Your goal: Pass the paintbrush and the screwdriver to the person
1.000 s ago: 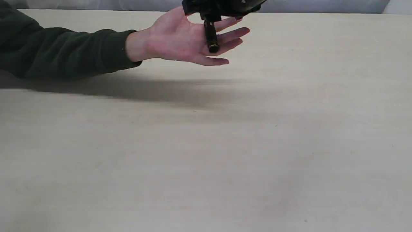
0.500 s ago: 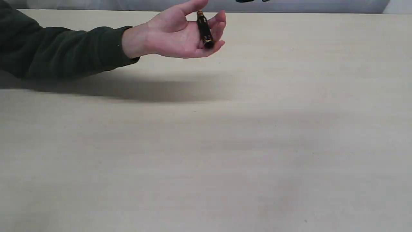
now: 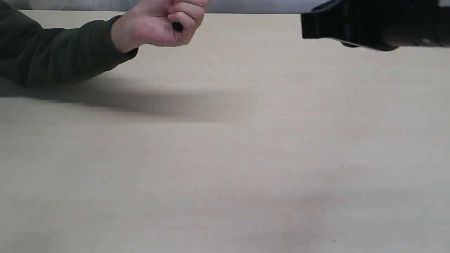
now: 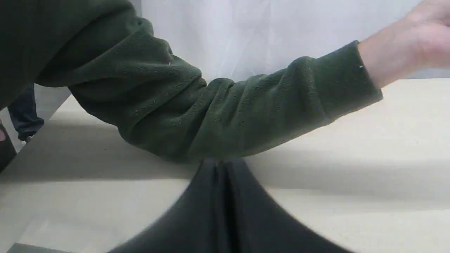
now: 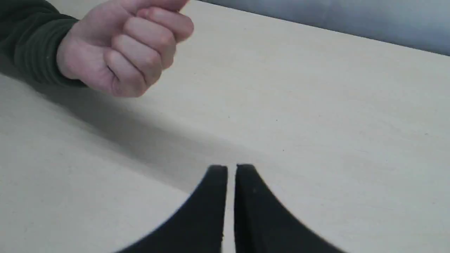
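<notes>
Both jaws near-shut, empty, left gripper point(image 4: 220, 164), right gripper point(image 5: 231, 169); person's hand point(image 3: 156, 24) now fists screwdriver point(image 3: 177, 26)

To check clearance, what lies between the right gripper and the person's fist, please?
Only bare table separates right gripper from fist, per the right wrist view.

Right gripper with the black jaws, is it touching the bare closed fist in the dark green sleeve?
Apart. The right wrist view shows pale tabletop lying between the right gripper and the bare fist.

matte black arm point(image 3: 369, 28), tapered black jaws
</notes>
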Action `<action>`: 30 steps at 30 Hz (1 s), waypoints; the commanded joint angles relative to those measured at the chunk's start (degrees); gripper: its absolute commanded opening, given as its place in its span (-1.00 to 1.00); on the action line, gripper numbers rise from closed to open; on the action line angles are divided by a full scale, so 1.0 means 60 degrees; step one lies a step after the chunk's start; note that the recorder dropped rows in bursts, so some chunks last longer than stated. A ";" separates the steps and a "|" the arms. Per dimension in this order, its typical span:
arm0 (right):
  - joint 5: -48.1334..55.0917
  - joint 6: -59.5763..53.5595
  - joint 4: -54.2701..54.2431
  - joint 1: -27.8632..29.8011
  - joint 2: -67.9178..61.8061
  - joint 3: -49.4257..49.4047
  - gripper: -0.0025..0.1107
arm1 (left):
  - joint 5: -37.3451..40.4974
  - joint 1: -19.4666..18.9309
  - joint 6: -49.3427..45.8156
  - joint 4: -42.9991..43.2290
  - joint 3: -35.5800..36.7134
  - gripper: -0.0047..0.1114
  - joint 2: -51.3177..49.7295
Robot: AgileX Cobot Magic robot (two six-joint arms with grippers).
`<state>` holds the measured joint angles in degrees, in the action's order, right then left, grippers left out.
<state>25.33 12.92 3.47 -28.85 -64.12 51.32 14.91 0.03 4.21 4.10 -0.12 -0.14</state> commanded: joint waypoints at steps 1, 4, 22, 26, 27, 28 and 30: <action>-0.0407 -0.0007 -0.0121 0.0015 0.1056 -0.0959 -0.88 | -0.0096 0.0062 0.0019 -0.0046 0.0019 -0.92 0.0024; -0.0578 -0.0007 -0.0255 0.0015 0.2109 -0.1913 -0.88 | -0.0096 0.0062 0.0019 -0.0046 0.0019 -0.92 0.0024; -0.2059 -0.0024 -0.0996 0.0015 0.6836 -0.5576 -0.88 | -0.0119 0.0062 0.0019 -0.0029 0.0019 -0.92 0.0024; -0.2546 -0.0024 -0.1000 0.0015 0.7307 -0.6235 -0.88 | -0.0101 0.0062 0.0019 -0.0004 0.0019 -0.92 0.0024; -0.2762 -0.0024 -0.1000 0.0015 0.7427 -0.6437 -0.88 | -0.0101 0.0062 0.0019 -0.0004 0.0019 -0.92 0.0024; -0.3017 -0.0042 -0.1000 0.0015 0.7544 -0.6652 -0.88 | -0.0101 0.0062 0.0019 -0.0004 0.0019 -0.92 0.0024; -0.3521 -0.0060 -0.1000 0.0015 0.7759 -0.7063 -0.88 | -0.0101 0.0062 0.0019 -0.0004 0.0019 -0.92 0.0024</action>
<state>7.05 12.92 -2.38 -28.85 -18.44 10.25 14.91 0.03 4.21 4.10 -0.12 -0.14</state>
